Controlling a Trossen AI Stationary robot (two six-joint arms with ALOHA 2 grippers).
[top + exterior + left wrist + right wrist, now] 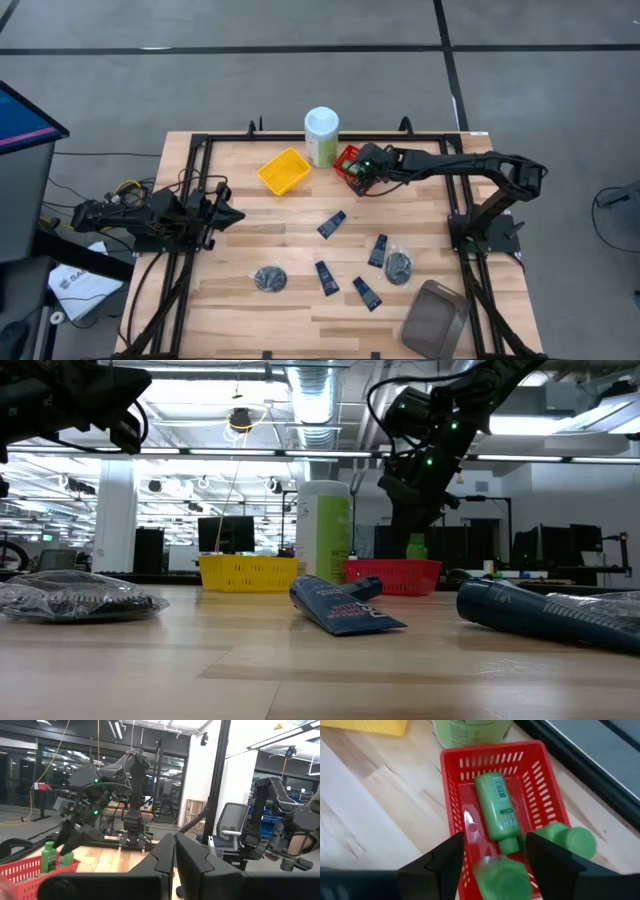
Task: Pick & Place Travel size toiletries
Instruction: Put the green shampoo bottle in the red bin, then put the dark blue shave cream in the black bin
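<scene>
A red basket (540, 775) holds three short green bottles: one lies flat (496, 806), one stands by the basket's wall (576, 842), and one stands right under my right gripper (501, 876). My right gripper (358, 172) hangs open above the basket (347, 163), its fingers on either side of that bottle's top and clear of it. In the low view it (410, 510) stands above a green bottle (416, 546). Several flat navy tubes (332, 224) (378, 250) (326, 277) and two clear-wrapped dark bundles (269, 278) (398, 267) lie flat on the table. My left gripper (228, 213) waits shut at the table's left.
A yellow basket (283, 170) and a tall pale green canister with a white lid (321, 136) stand beside the red basket at the far edge. A grey container (435, 318) sits at the near right corner. Bare wood lies between my left gripper and the tubes.
</scene>
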